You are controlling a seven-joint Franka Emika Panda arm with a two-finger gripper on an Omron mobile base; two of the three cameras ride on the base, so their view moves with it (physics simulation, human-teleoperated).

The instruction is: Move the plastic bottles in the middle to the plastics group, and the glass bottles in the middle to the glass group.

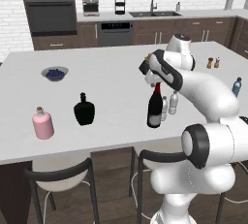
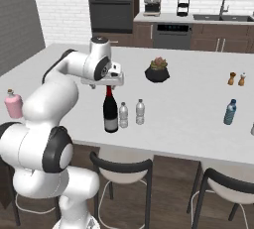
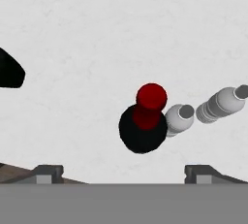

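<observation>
Fingertips of my gripper stood wide apart, holding nothing, wine bottle directly below it, two clear plastic bottles just beside, perhaps touching.

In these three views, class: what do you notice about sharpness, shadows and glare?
Left base view: even light, the wine bottle sharp, no visible shadow on the counter. Right base view: equally crisp, no glare. Hand view: steep top-down foreshortening; red cap soft-edged, clear bottles look stubby.
</observation>
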